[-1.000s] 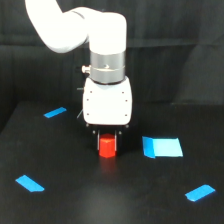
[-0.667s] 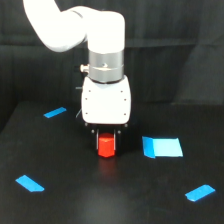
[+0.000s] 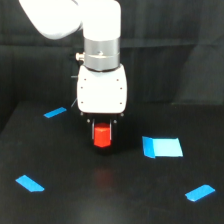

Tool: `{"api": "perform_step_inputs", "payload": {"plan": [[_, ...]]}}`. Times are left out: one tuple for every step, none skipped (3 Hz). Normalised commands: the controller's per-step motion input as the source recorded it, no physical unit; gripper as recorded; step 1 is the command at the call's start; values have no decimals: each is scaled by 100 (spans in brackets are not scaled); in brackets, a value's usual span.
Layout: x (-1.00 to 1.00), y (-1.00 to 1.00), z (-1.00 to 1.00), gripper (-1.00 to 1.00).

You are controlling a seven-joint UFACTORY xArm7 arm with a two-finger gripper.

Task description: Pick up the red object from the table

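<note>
The white robot arm comes down from the top of the exterior view, and its gripper points straight down over the middle of the table; the red object sits between the two dark fingers, which press close on both of its sides, so the gripper is closed around it and has hold of it; the block looks upright, and its bottom seems to hang a little above the black top, though it is hard to be sure of the gap; a big blue patch lies flat on the table just beside the block, toward the exterior view's right; a thin blue strip lies near the far edge on the exterior view's left; another blue strip lies near the front left corner; one more lies near the front right corner; a black curtain hangs behind the table.
</note>
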Motion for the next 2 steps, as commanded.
{"api": "perform_step_inputs", "payload": {"plan": [[-15, -18, 90, -100], [-3, -11, 99, -97]]}}
